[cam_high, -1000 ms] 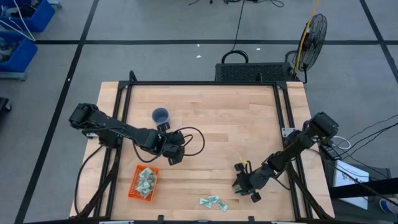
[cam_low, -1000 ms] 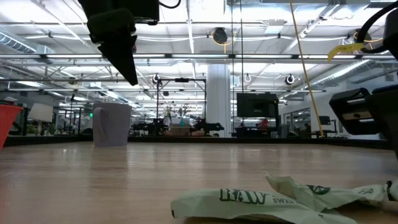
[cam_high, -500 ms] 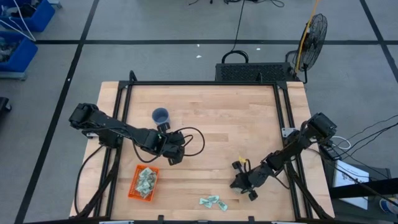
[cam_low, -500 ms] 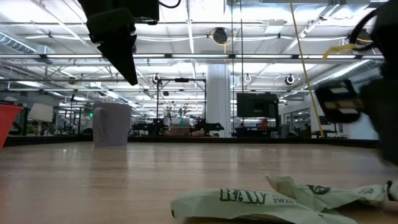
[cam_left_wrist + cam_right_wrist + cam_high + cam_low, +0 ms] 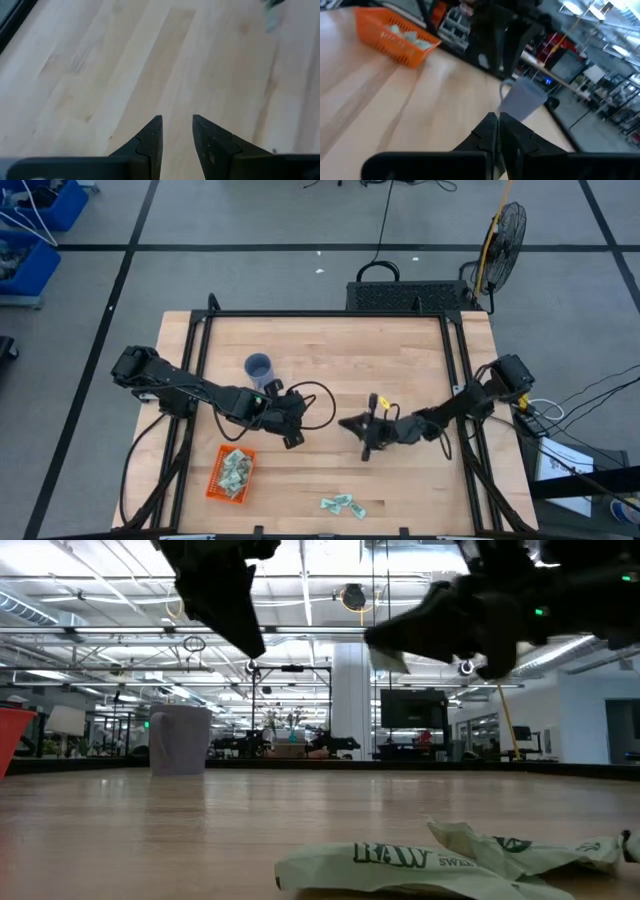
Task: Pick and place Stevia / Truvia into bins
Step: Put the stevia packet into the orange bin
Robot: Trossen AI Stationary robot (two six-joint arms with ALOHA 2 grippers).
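Orange basket [image 5: 232, 473] at the front left of the worktop [image 5: 400, 360], already loaded with a heap of pale green sachets. Two or three more sachets [image 5: 343, 505] loose at the front edge, crumpled together, well apart from the basket.

Swung away from that loose pile within the last second: right tool [image 5: 350, 426], now raised over the middle of the worktop and aimed toward the basket side. Snapped from part open to pressed together in that same second. Looks like the carry leg of a pick, heading for the basket. Hard to confirm, though: loose pile seemingly no smaller than before, seen from above.

Right tool now: fingers [image 5: 492, 131] pressed tight, no gap between them. No sachet seen in the wrist view; perhaps a pale scrap under the tip in the low view, too unclear to call. Touching nothing on the worktop.

Left tool [image 5: 292, 437] nudged slightly toward the centre, hanging just beyond the basket, fingers a little apart, empty, over bare wood. Blue cup [image 5: 258, 366] upright behind it.
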